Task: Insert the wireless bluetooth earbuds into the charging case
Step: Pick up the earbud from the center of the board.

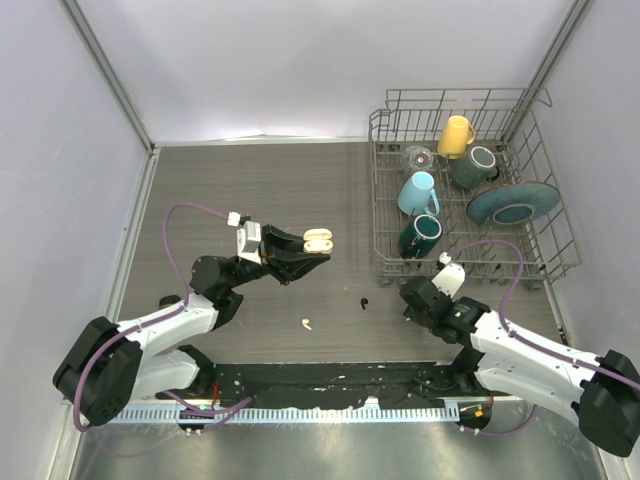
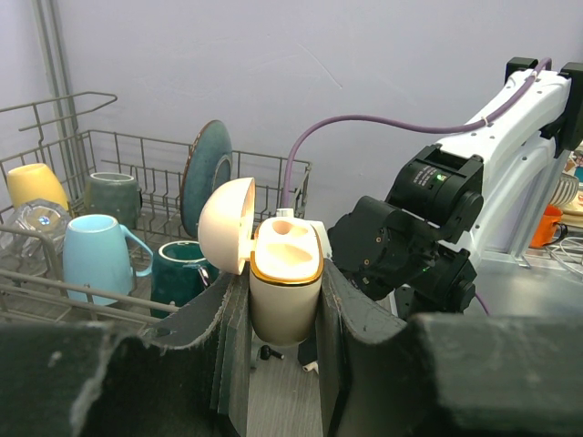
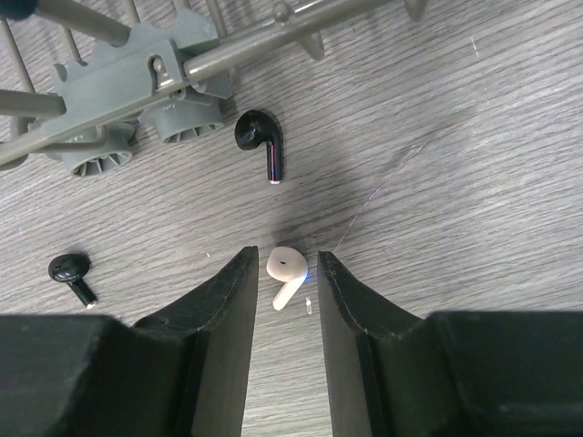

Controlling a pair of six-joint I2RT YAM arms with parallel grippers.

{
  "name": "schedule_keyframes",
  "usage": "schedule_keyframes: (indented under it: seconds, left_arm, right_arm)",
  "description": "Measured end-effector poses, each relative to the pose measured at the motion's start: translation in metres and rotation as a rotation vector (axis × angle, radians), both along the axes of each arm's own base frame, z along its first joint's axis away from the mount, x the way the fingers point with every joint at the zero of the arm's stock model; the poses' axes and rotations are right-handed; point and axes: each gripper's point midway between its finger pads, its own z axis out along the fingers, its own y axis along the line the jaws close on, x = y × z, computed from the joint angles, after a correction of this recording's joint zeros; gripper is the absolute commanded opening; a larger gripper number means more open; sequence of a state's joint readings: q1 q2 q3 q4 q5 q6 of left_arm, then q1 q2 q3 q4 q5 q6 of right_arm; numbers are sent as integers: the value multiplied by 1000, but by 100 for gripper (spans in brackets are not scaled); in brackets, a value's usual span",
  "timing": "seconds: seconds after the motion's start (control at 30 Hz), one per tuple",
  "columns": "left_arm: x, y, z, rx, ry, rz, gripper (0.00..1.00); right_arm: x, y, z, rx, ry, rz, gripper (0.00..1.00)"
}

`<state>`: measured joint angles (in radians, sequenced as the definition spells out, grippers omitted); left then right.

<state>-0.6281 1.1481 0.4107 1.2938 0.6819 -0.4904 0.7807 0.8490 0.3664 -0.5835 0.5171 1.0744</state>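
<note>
Right hand (image 3: 287,258) part open around a white bud (image 3: 285,267); left hand (image 2: 282,319) pressed onto the open case (image 2: 290,259).

Left hand clamps the case body low, which keeps the lid, flipped back, and the sockets clear. The case is held up off the bench (image 1: 250,190), tilted toward the right arm, probably as a steady target. Sockets look empty. Right hand is low by the rack (image 1: 378,200), tips narrowed on the bud head, stem pointing back between the fingers. It looks loose, not gripped yet. On the bench: second white bud (image 1: 306,324), black bud (image 3: 262,141) at a rack foot, another black bud (image 3: 71,271) apart. Nothing inserted yet. Next move likely closes the fingers on the bud, and the stem angle could be tricky.
</note>
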Motion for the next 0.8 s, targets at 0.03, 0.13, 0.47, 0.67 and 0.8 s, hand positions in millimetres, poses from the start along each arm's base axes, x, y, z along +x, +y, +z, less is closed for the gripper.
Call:
schedule_keyframes:
  seconds: [0.03, 0.13, 0.47, 0.67, 0.8]
  left_arm:
    - [0, 0, 0, 0, 0, 0, 0]
    - [0, 0, 0, 0, 0, 0, 0]
    - [0, 0, 0, 0, 0, 0, 0]
    - [0, 0, 0, 0, 0, 0, 0]
    - [0, 0, -3, 3, 7, 4, 0]
  right_arm:
    - [0, 1, 0, 0, 1, 3, 38]
    - [-1, 1, -1, -3, 5, 9, 38]
    - [-2, 1, -3, -16, 11, 14, 38]
    - [-2, -1, -5, -34, 15, 13, 38]
    - [-2, 0, -7, -40, 18, 18, 38]
